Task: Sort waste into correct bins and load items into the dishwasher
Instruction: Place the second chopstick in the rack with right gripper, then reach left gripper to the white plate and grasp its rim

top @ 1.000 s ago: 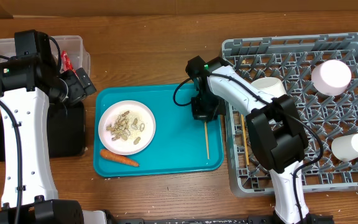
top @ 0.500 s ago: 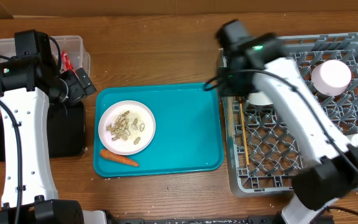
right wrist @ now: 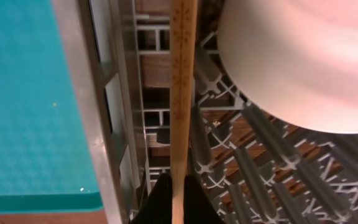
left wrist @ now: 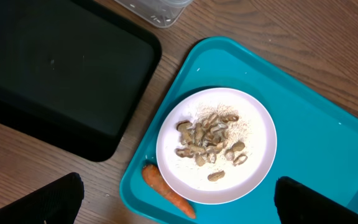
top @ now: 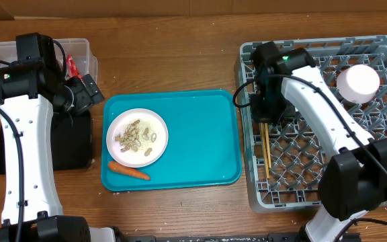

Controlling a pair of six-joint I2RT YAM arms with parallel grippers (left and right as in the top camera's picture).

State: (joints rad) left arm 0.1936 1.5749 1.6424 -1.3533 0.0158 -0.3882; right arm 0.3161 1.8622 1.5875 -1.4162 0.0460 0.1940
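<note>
Hovering just left of the teal tray (top: 200, 134), the left tool (top: 88, 94) stands wide apart, holding nothing. On that tray sit the plate (top: 137, 137) of peanut shells (top: 136, 134) and, at the front-left corner, the carrot (top: 128, 171). Right of the tray, over the grey rack (top: 328, 195), the right tool (top: 267, 115) is clamped on a wooden chopstick (right wrist: 182, 93), whose long axis runs parallel to the tray's right edge.
</note>
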